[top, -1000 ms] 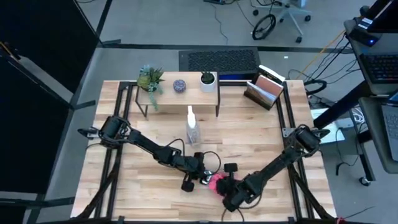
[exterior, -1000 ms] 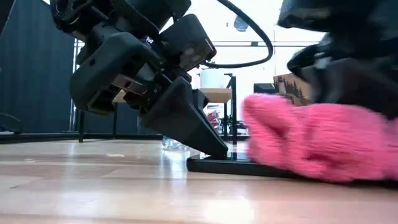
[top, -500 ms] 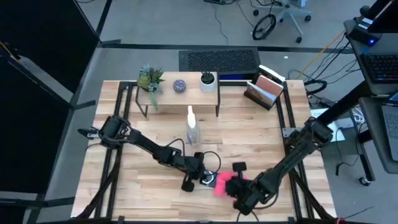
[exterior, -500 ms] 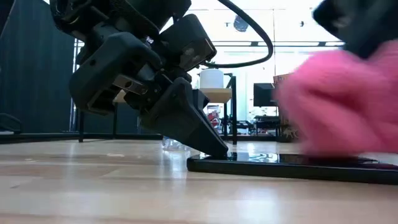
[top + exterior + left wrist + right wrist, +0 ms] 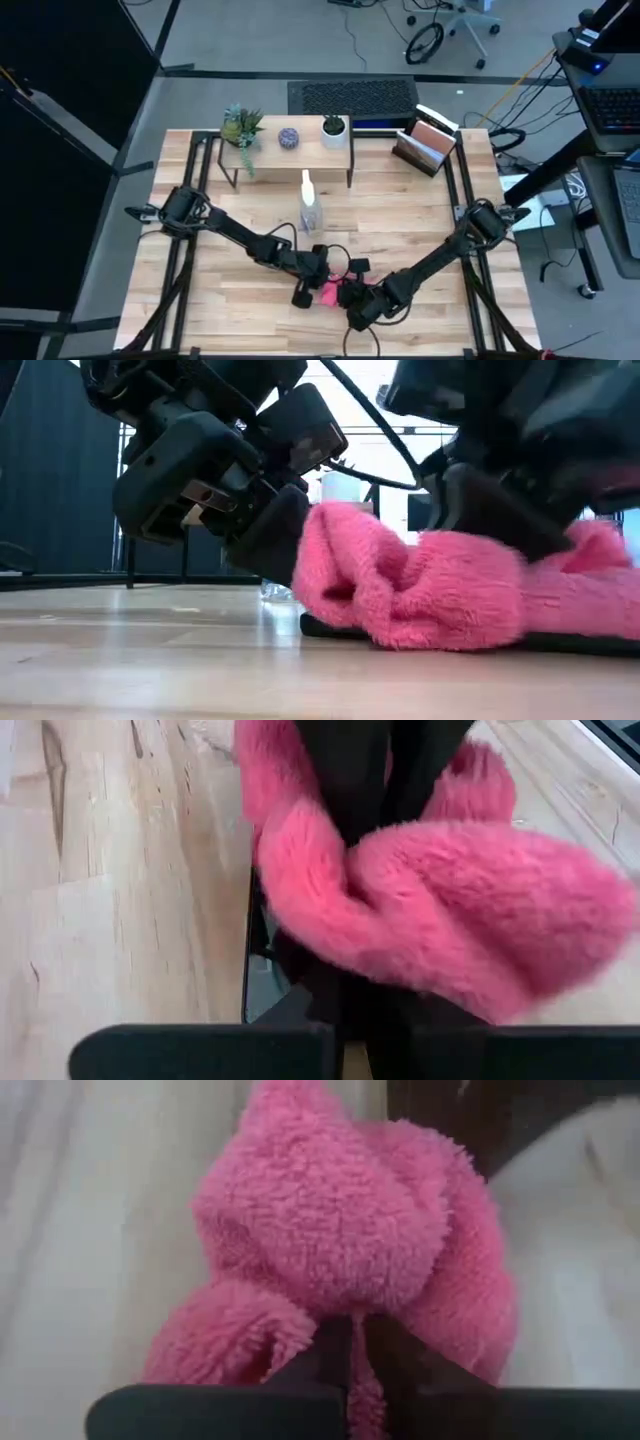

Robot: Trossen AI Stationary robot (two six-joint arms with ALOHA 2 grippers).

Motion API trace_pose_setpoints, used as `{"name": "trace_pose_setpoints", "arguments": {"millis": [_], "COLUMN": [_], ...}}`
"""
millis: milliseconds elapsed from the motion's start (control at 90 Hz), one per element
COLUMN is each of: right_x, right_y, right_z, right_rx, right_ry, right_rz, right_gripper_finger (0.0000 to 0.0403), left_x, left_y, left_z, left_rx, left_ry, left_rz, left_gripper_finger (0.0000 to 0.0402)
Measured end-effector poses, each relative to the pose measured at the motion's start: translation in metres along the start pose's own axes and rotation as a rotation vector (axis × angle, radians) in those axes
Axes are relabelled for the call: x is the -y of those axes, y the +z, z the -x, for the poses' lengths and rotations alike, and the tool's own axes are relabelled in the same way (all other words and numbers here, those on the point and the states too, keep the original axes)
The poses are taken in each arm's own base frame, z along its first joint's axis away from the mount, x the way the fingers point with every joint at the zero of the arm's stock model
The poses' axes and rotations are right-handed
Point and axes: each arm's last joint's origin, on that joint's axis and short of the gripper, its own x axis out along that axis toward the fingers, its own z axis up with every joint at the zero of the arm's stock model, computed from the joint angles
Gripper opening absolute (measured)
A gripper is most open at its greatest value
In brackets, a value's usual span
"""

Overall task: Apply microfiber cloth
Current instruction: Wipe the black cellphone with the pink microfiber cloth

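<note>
Two grippers are crowding one small spot at the lower middle of the high view, so you are working with little room. The right gripper (image 5: 352, 300) is pinching the small bright pink fluffy microfiber cloth (image 5: 420, 585) with its fingers shut on a fold, as the right wrist view shows, and the cloth is lying bunched on the flat black smartphone (image 5: 335, 627), draping over the phone's left end in the low view. The left gripper (image 5: 312, 283) is bearing down at that same end of the phone; its jaws are closed. The risk, as I judge it, is that the dragging cloth is catching on the left fingers or shoving the phone out from under them, and a thick bunch is wiping unevenly. Compared with half a second ago, the cloth is now sitting at the left end of the phone, close against the left gripper, where earlier it was lifted at the right end. The clear plastic spray bottle (image 5: 310, 210) is standing well apart, above centre.
</note>
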Motion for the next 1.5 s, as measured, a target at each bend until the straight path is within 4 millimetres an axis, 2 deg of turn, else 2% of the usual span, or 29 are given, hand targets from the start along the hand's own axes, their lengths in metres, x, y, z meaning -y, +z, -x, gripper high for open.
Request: {"name": "trace_pose_setpoints", "arguments": {"millis": [278, 333, 433, 611, 700, 800, 867, 956, 1011, 1067, 1189, 1333, 1500], "right_x": [-0.016, -0.017, -0.013, 0.006, 0.016, 0.025, 0.033, 0.035, 0.036, 0.036, 0.024, 0.012, 0.012], "right_y": [-0.039, -0.049, -0.068, -0.086, -0.088, -0.085, -0.079, -0.068, -0.06, -0.056, -0.057, -0.064, -0.077], "right_z": [0.045, 0.054, 0.074, 0.12, 0.144, 0.166, 0.179, 0.189, 0.189, 0.182, 0.146, 0.101, 0.074], "right_rx": [-0.14, -0.217, -0.344, -0.493, -0.483, -0.393, -0.261, 0.006, 0.137, 0.188, 0.215, 0.205, 0.205], "right_ry": [-0.048, -0.05, -0.113, -0.31, -0.349, -0.329, -0.298, -0.208, -0.157, -0.124, 0.006, 0.236, 0.27], "right_rz": [0.022, 0.021, 0.001, -0.217, -0.363, -0.532, -0.635, -0.738, -0.789, -0.837, -0.956, -1.088, -1.248], "right_gripper_finger": [0.0, 0.0, 0.0, 0.0008, 0.004, 0.0098, 0.0143, 0.0201, 0.0232, 0.0257, 0.0288, 0.0293, 0.0285], "left_x": [0.0, 0.0, 0.0, 0.0, 0.0, -0.001, -0.001, 0.0, 0.002, 0.005, 0.014, 0.019, 0.018], "left_y": [0.0, 0.0, 0.0, 0.007, 0.012, 0.025, 0.031, 0.034, 0.035, 0.036, 0.026, 0.014, -0.003], "left_z": [0.0, 0.0, 0.0, 0.008, 0.015, 0.028, 0.036, 0.043, 0.047, 0.051, 0.052, 0.049, 0.033], "left_rx": [0.001, 0.001, 0.003, 0.02, 0.032, 0.076, 0.091, 0.08, 0.072, 0.054, -0.057, -0.144, -0.201], "left_ry": [0.001, 0.001, 0.001, 0.008, 0.045, 0.09, 0.107, 0.113, 0.11, 0.104, 0.112, 0.148, 0.149], "left_rz": [-0.003, -0.003, -0.007, -0.007, -0.007, -0.009, -0.009, -0.009, -0.006, -0.009, -0.024, -0.044, -0.057], "left_gripper_finger": [0.0011, 0.0011, 0.0011, 0.0011, 0.0011, 0.0011, 0.0011, 0.0011, 0.0011, 0.0011, 0.0011, 0.0011, 0.0011]}}
